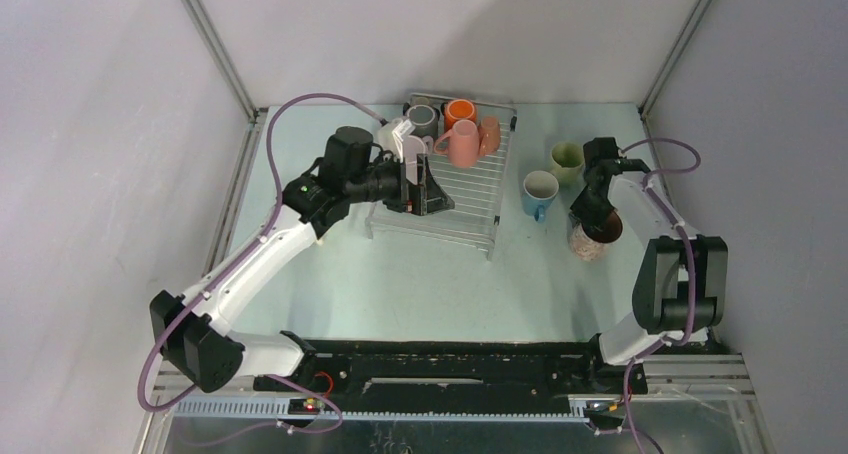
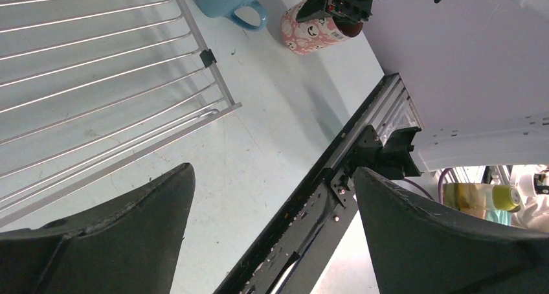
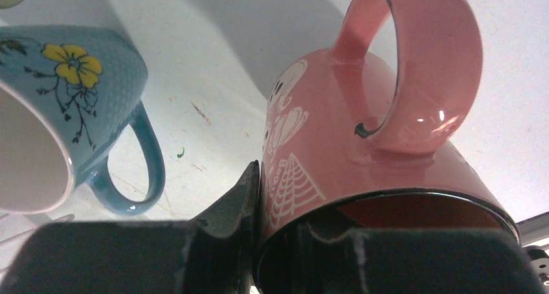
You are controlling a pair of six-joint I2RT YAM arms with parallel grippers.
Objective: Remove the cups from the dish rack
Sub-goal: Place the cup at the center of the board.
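Observation:
The dish rack (image 1: 470, 199) lies mid-table. At its far end stand a grey cup (image 1: 422, 120), an orange cup (image 1: 460, 111) and two pink cups (image 1: 463, 144). My left gripper (image 1: 425, 194) hovers over the rack's left side, open and empty. Its view (image 2: 272, 177) shows the rack's wires (image 2: 97, 67) at upper left. My right gripper (image 1: 592, 224) is shut on the rim of a patterned pink cup (image 1: 588, 242) held just above the table right of the rack. In the right wrist view (image 3: 275, 197), one finger is outside that cup's wall (image 3: 336, 145) and the other is inside it.
A blue flowered cup (image 1: 540, 192) and a pale green cup (image 1: 567, 159) stand on the table right of the rack, close to the pink cup. The blue cup also shows in the right wrist view (image 3: 71, 106). Cage posts and walls enclose the table.

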